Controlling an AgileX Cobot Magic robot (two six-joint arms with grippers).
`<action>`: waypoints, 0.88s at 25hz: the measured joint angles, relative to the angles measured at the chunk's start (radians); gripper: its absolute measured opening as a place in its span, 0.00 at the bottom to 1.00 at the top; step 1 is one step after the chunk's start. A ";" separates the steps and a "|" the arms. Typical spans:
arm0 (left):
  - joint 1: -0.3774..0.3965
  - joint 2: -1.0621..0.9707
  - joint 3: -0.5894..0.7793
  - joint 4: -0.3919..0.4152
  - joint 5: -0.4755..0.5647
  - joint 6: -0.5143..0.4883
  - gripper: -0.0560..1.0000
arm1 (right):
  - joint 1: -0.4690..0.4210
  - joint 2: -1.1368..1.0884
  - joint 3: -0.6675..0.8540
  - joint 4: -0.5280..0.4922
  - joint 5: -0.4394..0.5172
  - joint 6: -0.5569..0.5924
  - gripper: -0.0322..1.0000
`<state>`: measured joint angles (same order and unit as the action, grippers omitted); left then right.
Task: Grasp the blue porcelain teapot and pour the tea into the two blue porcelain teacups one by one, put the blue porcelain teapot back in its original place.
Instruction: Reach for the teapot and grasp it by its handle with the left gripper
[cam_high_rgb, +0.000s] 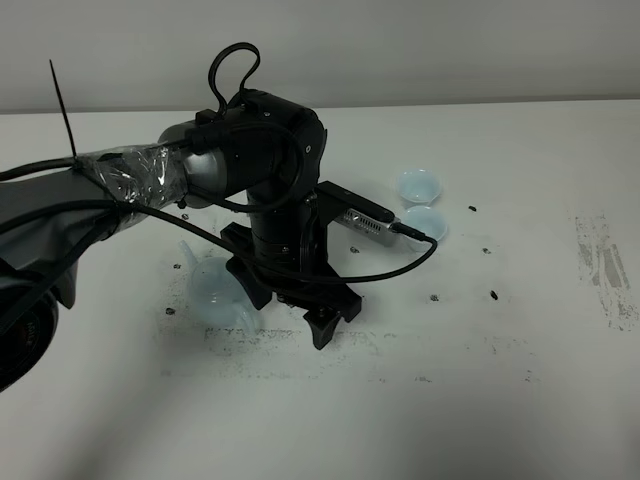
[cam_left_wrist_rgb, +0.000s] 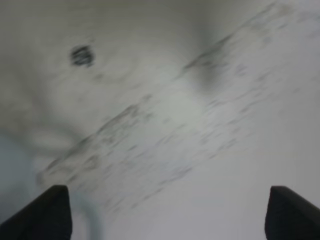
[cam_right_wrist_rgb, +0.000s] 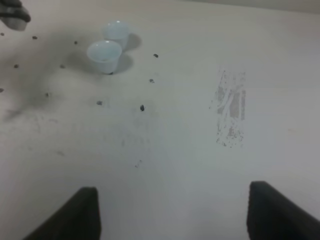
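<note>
The blue porcelain teapot (cam_high_rgb: 212, 292) stands on the white table, partly hidden under my left arm. It shows as a pale blur (cam_left_wrist_rgb: 14, 175) at the edge of the left wrist view. My left gripper (cam_high_rgb: 290, 312) hangs just right of the teapot, open with only table between its fingers (cam_left_wrist_rgb: 46, 216). The two blue porcelain teacups (cam_high_rgb: 418, 185) (cam_high_rgb: 426, 222) stand side by side further right and back. In the right wrist view the teacups (cam_right_wrist_rgb: 105, 55) (cam_right_wrist_rgb: 116, 31) lie far ahead of my right gripper (cam_right_wrist_rgb: 175, 215), which is open and empty. The tea is out of view.
Dark specks (cam_high_rgb: 494, 294) dot the table around the cups. A grey scuffed patch (cam_high_rgb: 602, 270) marks the right side, also in the right wrist view (cam_right_wrist_rgb: 230, 110). A black cable (cam_high_rgb: 400, 268) loops off the left arm's wrist. The table's far edge (cam_high_rgb: 480, 102) meets the wall.
</note>
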<state>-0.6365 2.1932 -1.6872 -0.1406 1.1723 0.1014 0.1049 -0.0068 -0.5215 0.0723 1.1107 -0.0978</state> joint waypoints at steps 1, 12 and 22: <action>0.000 0.000 0.000 -0.022 -0.012 0.001 0.76 | 0.000 0.000 0.000 0.000 0.000 0.000 0.60; 0.000 0.000 -0.003 -0.058 -0.063 0.008 0.76 | 0.000 0.000 0.000 0.000 0.000 0.000 0.60; 0.000 0.000 -0.003 -0.009 0.021 0.010 0.76 | 0.000 0.000 0.000 0.000 0.000 0.000 0.60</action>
<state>-0.6365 2.1932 -1.6903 -0.1498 1.1933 0.1109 0.1049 -0.0068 -0.5215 0.0723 1.1107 -0.0978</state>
